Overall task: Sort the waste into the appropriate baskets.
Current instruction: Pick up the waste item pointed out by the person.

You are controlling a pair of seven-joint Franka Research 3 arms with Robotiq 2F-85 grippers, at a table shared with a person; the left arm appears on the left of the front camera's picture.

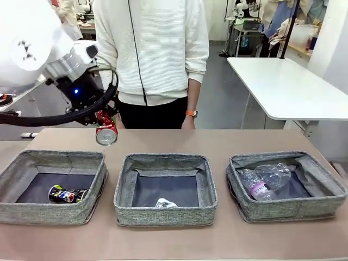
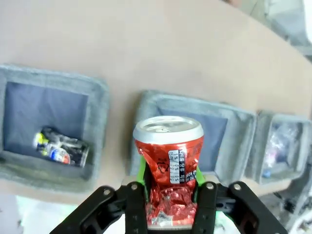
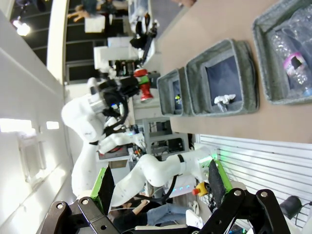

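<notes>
We see three grey baskets on the table: the left basket (image 1: 22,209) holds a dark can (image 1: 67,194), the middle basket (image 1: 163,215) a paper wad (image 1: 165,203), the right basket (image 1: 326,201) two clear bottles (image 1: 265,180). A person (image 1: 152,49) stands behind. Our left gripper (image 2: 170,183) pinches the crushed red can (image 2: 169,161) in the air above the table, behind the left and middle baskets. Our right gripper (image 3: 158,183) is spread wide, holding nothing.

Background beyond my worktable (image 1: 228,138): a grey floor (image 1: 217,103) runs back to a white table (image 1: 288,87) on my right, cluttered benches (image 1: 250,24) stand against the far wall, and a white pillar (image 1: 331,32) rises at right.
</notes>
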